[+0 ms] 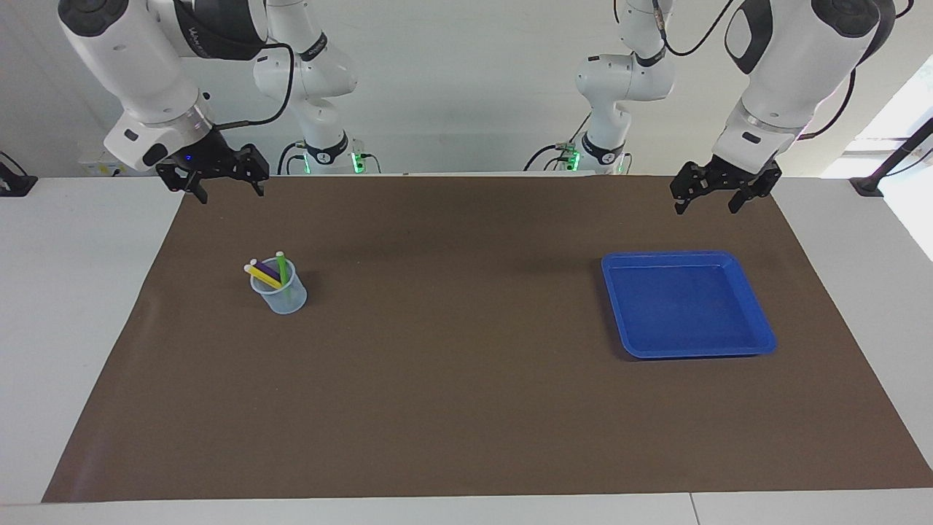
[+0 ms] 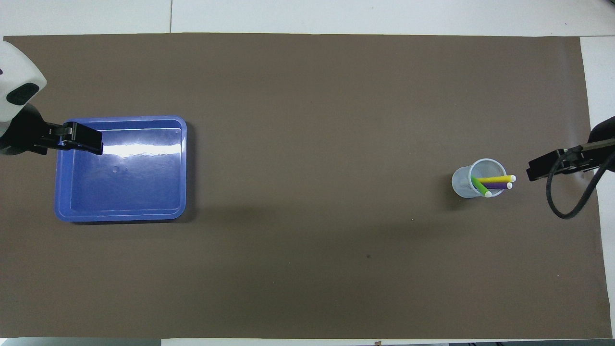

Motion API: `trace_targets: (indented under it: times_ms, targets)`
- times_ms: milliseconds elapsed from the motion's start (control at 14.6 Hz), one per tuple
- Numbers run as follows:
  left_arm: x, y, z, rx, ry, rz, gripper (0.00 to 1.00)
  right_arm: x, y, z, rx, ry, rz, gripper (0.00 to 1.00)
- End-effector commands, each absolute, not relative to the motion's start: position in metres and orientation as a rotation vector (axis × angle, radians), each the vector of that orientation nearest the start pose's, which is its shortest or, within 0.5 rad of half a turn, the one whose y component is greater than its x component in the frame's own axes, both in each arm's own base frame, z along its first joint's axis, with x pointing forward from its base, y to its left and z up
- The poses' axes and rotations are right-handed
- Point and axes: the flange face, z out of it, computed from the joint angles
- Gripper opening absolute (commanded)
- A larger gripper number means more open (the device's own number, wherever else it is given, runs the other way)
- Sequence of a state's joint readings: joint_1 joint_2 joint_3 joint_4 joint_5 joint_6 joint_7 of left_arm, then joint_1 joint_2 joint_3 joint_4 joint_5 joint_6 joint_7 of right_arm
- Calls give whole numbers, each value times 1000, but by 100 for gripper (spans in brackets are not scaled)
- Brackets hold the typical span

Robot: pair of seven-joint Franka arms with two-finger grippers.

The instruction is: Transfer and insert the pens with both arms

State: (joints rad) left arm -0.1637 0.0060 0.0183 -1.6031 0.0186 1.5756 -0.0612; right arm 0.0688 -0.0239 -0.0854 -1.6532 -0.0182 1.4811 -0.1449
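Three pens, green (image 1: 282, 267), purple (image 1: 267, 269) and yellow (image 1: 261, 275), stand leaning in a clear cup (image 1: 286, 299) on the brown mat, toward the right arm's end of the table. From above, the yellow pen (image 2: 497, 179), purple pen (image 2: 497, 185) and green pen (image 2: 479, 186) poke out of the cup (image 2: 462, 182). My right gripper (image 1: 229, 193) hangs open and empty in the air over the mat's edge beside the cup, and it shows at the overhead view's edge (image 2: 540, 170). My left gripper (image 1: 705, 209) hangs open and empty over the tray's end of the mat (image 2: 91, 142).
An empty blue tray (image 1: 685, 302) lies on the mat (image 1: 452, 379) toward the left arm's end (image 2: 125, 182). Two smaller white arm bases with green lights (image 1: 328, 153) (image 1: 598, 149) stand at the robots' edge. White tabletop surrounds the mat.
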Motion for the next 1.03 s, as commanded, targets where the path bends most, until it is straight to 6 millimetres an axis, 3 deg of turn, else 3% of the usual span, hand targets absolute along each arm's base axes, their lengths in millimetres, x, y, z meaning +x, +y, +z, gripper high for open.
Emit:
trace_targets:
  times_ms: [0,206,961]
  targets:
    - [546,-75,611,-3126,106,39,100,538,-15,594,-3129,-156,251,100]
    - [546,-74,612,-3127,106,34,100,538,-25,603,-3130,-127,229,100]
    - [546,-72,611,-3126,103,39,100,536,-27,610,-3131,-117,210,100]
